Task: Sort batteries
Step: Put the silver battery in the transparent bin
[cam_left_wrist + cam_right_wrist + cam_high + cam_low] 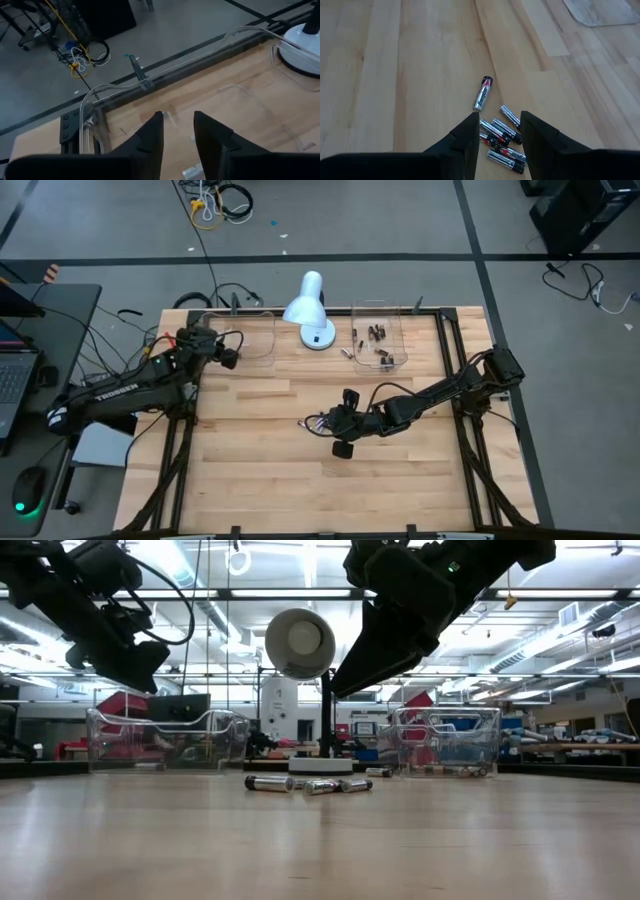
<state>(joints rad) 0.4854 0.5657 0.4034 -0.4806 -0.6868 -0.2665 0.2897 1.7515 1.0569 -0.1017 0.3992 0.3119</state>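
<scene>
High view: the right gripper (318,423) hangs low over the loose batteries (312,424) mid-table – the left gripper (222,352) is far off, over the left clear tray (262,315). More batteries lie in the right clear tray (398,320).

Right wrist view: fingers (470,132) apart, holding nothing; silver batteries just below and ahead, one lying lengthwise away from the claw.

Left wrist view: fingers (152,132) slightly apart – empty.

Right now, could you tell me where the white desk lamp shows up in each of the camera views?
High view: the white desk lamp stands at the table's far edge, between the two clear trays.
Low view: centre background, its round head facing the camera, behind the loose batteries.
Left wrist view: only its white base, at the upper right corner.
Right wrist view: not in it.
Shared landmark: the left clear tray, beside the lamp.
</scene>
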